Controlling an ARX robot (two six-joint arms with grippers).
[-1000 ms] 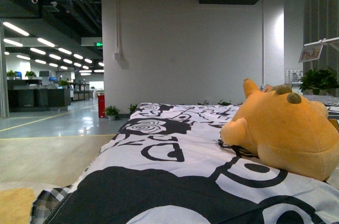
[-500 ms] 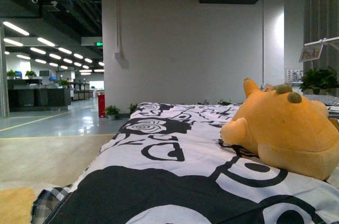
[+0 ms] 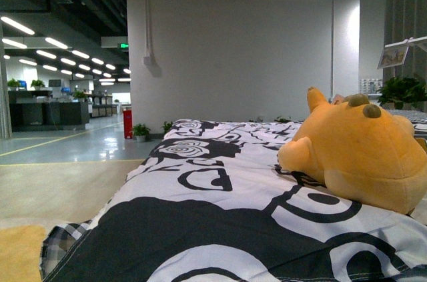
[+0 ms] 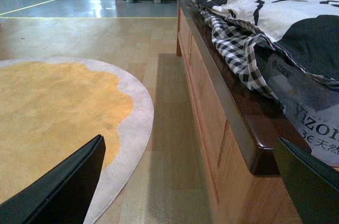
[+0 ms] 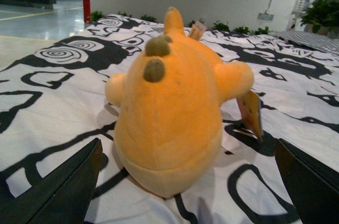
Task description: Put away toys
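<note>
The toy is soft plush, matt and slightly fuzzy, with a stiff card tag at its side. Under it the quilt is smooth printed cloth without shine. At the bed's edge its checked lining is a woven fabric. The bed frame is wood, with a dark, glossy top rail and paler satin side panels. The rug looks short-piled and matt, and the floor beside it has a faint sheen.
</note>
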